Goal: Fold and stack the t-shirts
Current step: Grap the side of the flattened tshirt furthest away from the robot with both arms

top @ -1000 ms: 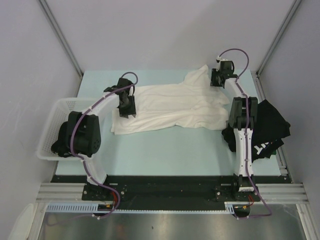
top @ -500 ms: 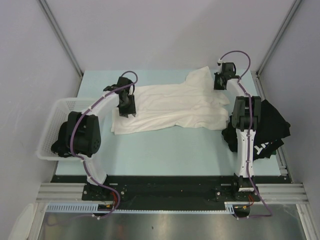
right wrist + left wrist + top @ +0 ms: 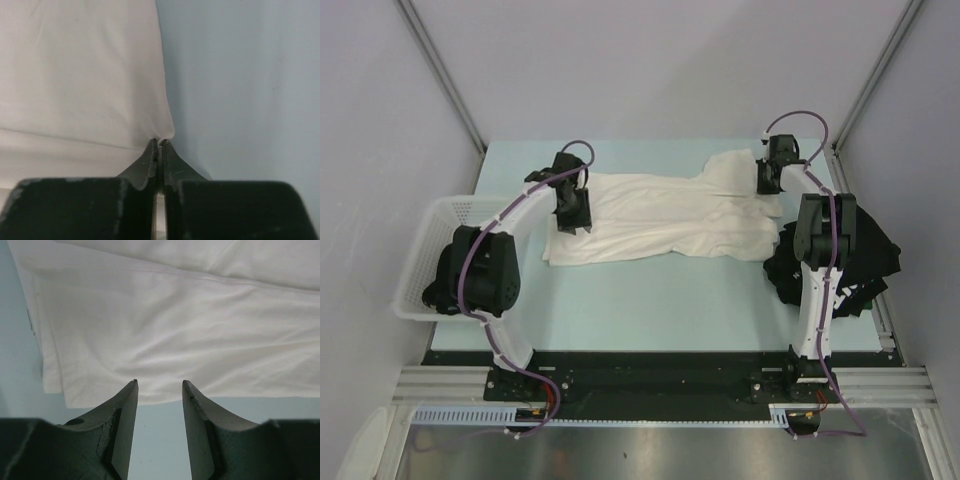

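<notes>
Right claw (image 3: 767, 181): clenched, the two jaws pressed flat together in the right wrist view, with a small corner of the cream-white cloth t-shirt (image 3: 75, 75) pinched at their tips.
Right claw, place: at the far right end of the cream-white cloth t-shirt, near the far edge of the pale blue-green surface (image 3: 650, 300).
Left claw (image 3: 160, 385): released, jaws standing partly apart with nothing between them. It hangs over the near left hem of the cream-white cloth t-shirt; whether the tips touch the cloth cannot be told.
Left claw, view below: the hem edge runs just past the fingertips, and bare surface shows in the gap between them.
Cream-white cloth t-shirt, lie: spread across the far half of the surface, lengthwise from left to right, loosely wrinkled, with its left end doubled in layers. No print shows on the side facing up.
Black cloth t-shirts (image 3: 875, 250): a crumpled heap at the right edge of the surface, partly hidden behind the right arm and touching the cream-white cloth t-shirt.
White plastic mesh basket (image 3: 430, 225): stands on the left edge of the surface. The left arm's elbow hangs over it, so what is inside cannot be told.
Writing: none can be read in any view.
</notes>
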`<state>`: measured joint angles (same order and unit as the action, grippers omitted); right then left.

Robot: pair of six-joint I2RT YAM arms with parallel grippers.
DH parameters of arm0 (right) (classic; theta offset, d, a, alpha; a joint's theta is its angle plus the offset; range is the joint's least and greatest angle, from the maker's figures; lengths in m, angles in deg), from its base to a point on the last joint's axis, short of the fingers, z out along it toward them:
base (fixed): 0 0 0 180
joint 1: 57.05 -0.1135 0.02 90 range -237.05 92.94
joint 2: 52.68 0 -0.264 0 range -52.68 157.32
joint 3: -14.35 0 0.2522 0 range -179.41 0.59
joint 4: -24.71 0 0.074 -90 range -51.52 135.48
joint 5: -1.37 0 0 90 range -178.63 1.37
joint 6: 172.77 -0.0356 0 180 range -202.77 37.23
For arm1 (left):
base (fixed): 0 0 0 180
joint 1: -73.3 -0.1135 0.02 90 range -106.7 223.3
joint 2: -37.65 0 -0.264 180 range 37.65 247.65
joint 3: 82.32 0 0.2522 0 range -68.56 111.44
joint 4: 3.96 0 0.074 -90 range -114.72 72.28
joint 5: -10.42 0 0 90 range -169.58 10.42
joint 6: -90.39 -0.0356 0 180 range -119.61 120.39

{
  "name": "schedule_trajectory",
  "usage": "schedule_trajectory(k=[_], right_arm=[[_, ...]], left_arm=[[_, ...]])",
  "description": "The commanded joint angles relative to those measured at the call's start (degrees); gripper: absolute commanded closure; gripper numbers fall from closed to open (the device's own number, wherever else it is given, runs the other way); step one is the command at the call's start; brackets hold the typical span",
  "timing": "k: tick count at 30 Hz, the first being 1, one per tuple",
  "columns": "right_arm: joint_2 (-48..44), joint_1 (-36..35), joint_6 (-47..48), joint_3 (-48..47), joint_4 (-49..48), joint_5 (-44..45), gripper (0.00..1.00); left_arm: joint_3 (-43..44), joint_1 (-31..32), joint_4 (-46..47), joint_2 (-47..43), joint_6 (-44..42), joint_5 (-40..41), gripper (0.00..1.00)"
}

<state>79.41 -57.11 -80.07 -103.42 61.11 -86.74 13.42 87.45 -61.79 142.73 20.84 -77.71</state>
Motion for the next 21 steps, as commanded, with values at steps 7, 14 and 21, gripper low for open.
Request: schedule_trajectory(k=[7, 14, 21], right_arm=[[0.01, -1.34, 1.61, -9.72, 4.53, 7.25, 0.74], [-4.47, -1.88, 2.13, -11.13, 5.05, 7.25, 0.71], [-7.81, -0.91, 1.52, -9.81, 5.05, 5.23, 0.69]], left_arm=[[-1.11, 0.17, -5.84, -4.79, 1.17, 8.49, 0.48], [-5.07, 0.17, -6.82, -2.77, 5.39, 11.66, 0.44], [-4.55, 0.17, -7.78, 0.65, 7.85, 14.3, 0.42]])
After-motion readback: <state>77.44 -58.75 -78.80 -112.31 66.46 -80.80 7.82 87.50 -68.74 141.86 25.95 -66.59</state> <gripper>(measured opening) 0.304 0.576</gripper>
